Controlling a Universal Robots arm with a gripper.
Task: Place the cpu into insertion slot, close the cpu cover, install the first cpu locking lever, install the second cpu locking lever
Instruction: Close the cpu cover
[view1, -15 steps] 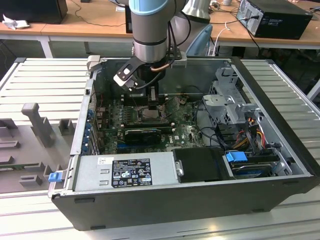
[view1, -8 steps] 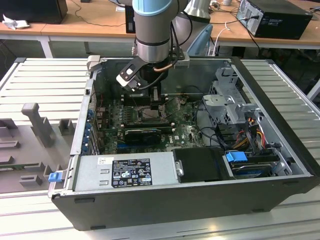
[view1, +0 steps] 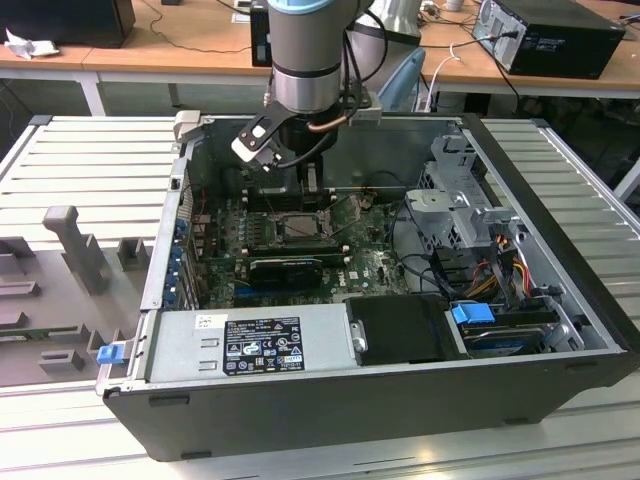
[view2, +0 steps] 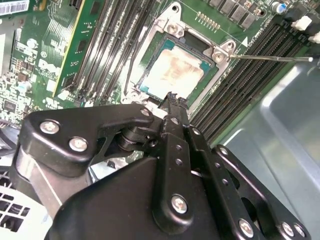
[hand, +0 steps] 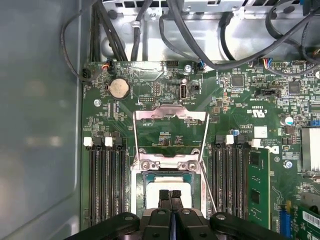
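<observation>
The cpu (hand: 161, 183) (view2: 172, 70), a pale silver square, lies flat in the insertion slot (view2: 150, 42) (view1: 291, 227) on the green motherboard. The cpu cover (hand: 170, 116) is swung open, a thin metal frame lying back over the board beyond its hinge (hand: 167, 163). My gripper (hand: 170, 195) (view2: 171, 99) (view1: 292, 183) is shut, fingertips together with nothing between them. It hovers at the near edge of the chip; contact cannot be told. One thin wire locking lever (view2: 270, 57) (hand: 208, 192) stands free beside the socket.
Black memory slots (hand: 106, 180) (hand: 227, 175) flank the socket on both sides. A green card (hand: 258, 182) stands close by. Cables (hand: 210, 35) cross the case wall past the board's edge. In the exterior view a black expansion card (view1: 288, 268), power supply (view1: 250, 345) and drive cage (view1: 455, 215) crowd the case.
</observation>
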